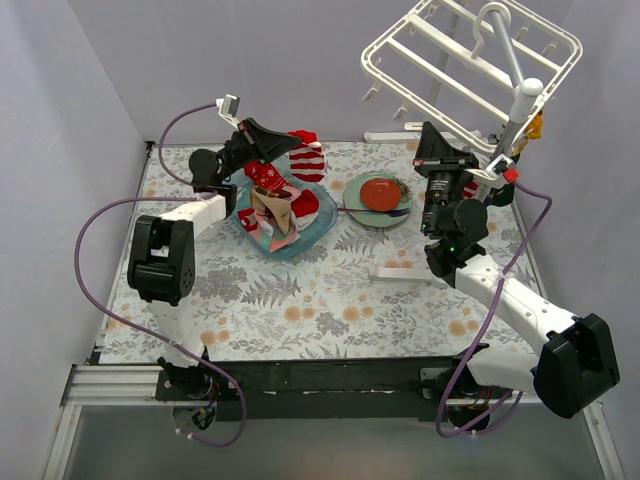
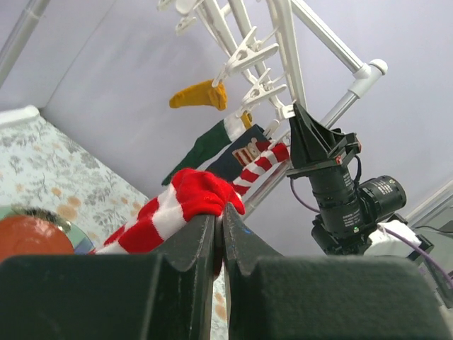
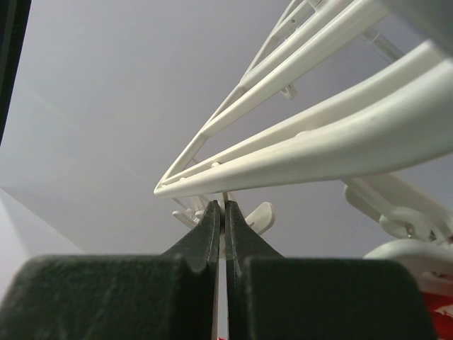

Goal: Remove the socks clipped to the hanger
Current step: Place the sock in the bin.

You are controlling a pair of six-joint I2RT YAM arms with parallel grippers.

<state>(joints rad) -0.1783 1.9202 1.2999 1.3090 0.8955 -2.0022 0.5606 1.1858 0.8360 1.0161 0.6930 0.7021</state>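
Socks of soft fabric (image 2: 212,142) hang clipped on the far-right white plastic bar hanger (image 1: 470,60) while the left gripper (image 2: 219,219), fingers clamped on a red-and-white striped sock (image 2: 177,209), likely needs to drop it in the blue translucent tub (image 1: 320,225), and the right gripper (image 3: 221,212) waits with fingers together.

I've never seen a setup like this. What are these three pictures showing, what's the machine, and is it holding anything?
These are two robot arms bolted at the near edge of a flowery table. One picture looks down from above; the other two come from small cameras on each arm's wrist, so you see the dark fingers up close.

The left gripper is shut on a red-and-white striped sock, above a blue tub that has more socks in it. The right gripper is shut just under the white hanger, near one of its clips; whether it pinches anything I cannot tell. Several socks still hang from the clips, including a mustard yellow sock. A green plate with a red-orange dish sits beside the tub.
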